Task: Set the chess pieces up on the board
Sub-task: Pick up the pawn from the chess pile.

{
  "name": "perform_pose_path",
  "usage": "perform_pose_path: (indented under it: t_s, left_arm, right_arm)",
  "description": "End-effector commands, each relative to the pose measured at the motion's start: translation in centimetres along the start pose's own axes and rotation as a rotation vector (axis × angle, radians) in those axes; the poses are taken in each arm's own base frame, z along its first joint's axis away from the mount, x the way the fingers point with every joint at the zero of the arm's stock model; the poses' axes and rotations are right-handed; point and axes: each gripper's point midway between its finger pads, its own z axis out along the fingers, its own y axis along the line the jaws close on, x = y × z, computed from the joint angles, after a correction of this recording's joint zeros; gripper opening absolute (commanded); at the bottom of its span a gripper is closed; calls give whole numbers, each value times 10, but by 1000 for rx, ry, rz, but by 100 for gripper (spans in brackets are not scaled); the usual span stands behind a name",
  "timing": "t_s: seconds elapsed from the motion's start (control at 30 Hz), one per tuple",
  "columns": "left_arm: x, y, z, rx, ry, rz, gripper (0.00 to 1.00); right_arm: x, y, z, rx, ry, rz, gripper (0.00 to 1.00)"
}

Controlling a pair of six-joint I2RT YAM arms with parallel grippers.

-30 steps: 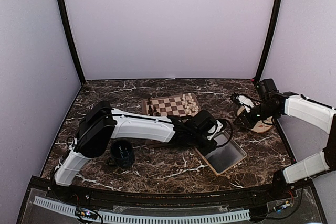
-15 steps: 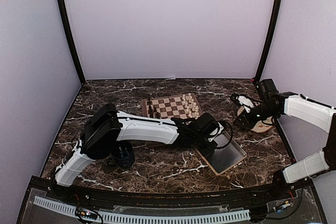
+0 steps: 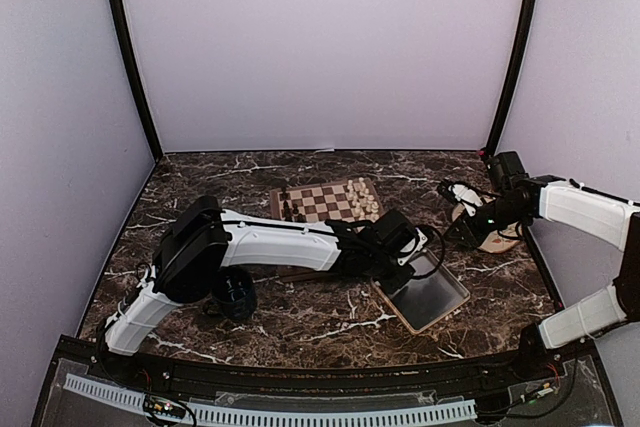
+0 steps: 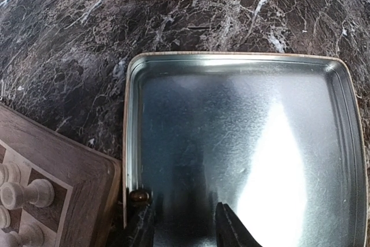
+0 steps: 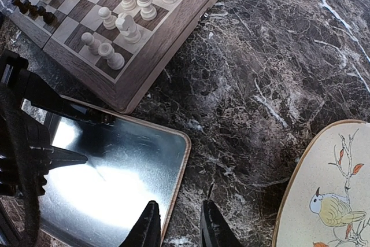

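The board (image 3: 325,202) lies mid-table with dark pieces (image 3: 290,209) along its left edge and white pieces (image 3: 362,199) along its right. My left gripper (image 4: 185,224) hangs open low over the grey tray (image 4: 243,143), with nothing between its fingers. A small dark brown knob (image 4: 137,196), like a piece's head, sits at the tray's rim just outside the left finger. The board's corner (image 4: 75,172) with white pieces (image 4: 29,194) lies beside it. My right gripper (image 5: 179,227) is open and empty above the tray's edge (image 5: 184,160) and the marble.
A round beige plate (image 5: 329,183) painted with a bird lies right of the right gripper. A dark cup (image 3: 233,292) stands near the left arm's base. The left arm stretches across the table in front of the board. Black posts and lilac walls close in the table.
The left arm has shifted slightly, its gripper staying over the tray's corner by the board. The right arm has barely moved.
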Motion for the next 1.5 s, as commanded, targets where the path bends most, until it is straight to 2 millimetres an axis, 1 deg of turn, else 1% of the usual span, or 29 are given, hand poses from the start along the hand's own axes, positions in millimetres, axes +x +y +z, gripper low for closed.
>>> perform_pose_path:
  t_s: [0.0,0.23,0.37,0.5,0.63,0.7,0.83,0.97,1.03,1.17,1.33,1.47]
  left_arm:
    - [-21,13,-23,-43,-36,-3,39]
    - [-11,17,-17,-65,-14,-7,41]
    - [-2,20,-12,-80,13,-1,41]
    - [8,20,-9,-82,44,-7,38]
    - [14,18,-8,-71,61,-22,36]
    - [17,16,-7,-62,67,-22,32]
    - [18,14,-6,-58,66,-28,32]
    - [19,17,-6,-74,64,-44,34]
    - [19,20,-5,-86,61,-61,35]
    - [15,19,-3,-82,46,-126,38]
    - [19,22,2,-99,56,-193,36]
    - [26,31,3,-149,73,-231,33]
  right_arm:
    - [1,0,2,-12,-6,1,25]
    - [2,1,3,-19,-1,5,25]
    - [3,1,4,-24,3,6,25]
    - [4,1,4,-23,6,8,25]
    - [4,1,4,-24,6,8,25]
    - [4,1,5,-26,7,9,25]
    - [4,1,5,-27,8,8,25]
    - [4,1,5,-27,9,10,25]
    - [4,1,5,-28,8,10,25]
    - [5,2,5,-30,11,11,25]
    - [5,2,5,-34,12,11,25]
    - [5,3,6,-39,13,13,25]
